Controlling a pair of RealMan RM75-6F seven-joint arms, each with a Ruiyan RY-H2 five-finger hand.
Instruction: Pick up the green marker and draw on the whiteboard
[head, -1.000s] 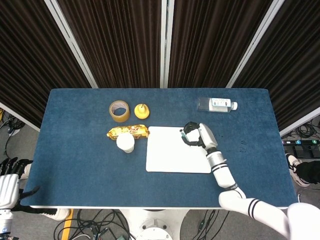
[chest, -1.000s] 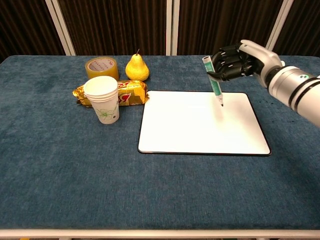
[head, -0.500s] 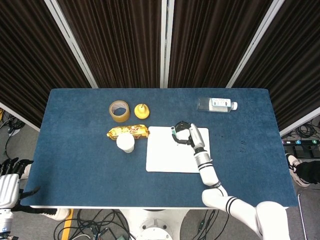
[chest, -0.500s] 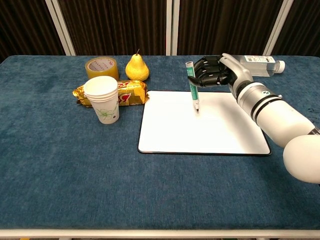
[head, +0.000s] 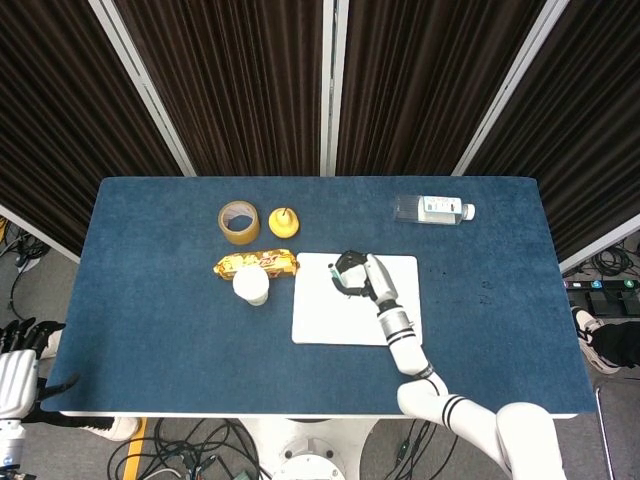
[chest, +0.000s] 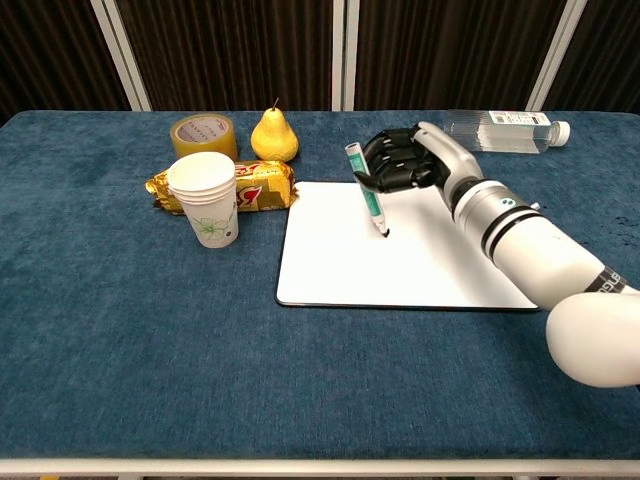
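Far left, below the table edge, the left hand (head: 20, 365) hangs with its fingers too dim to make out. On the blue table (chest: 120, 330) stand paper cups (chest: 205, 198), then the whiteboard (chest: 400, 262). Over it the right hand (chest: 405, 160) has its fingers curled around the green marker (chest: 368, 200), tip down on the board's upper middle.

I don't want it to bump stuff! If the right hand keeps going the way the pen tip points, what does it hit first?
Probably the whiteboard: the right hand holds the green marker tip-down just above it, nothing between.
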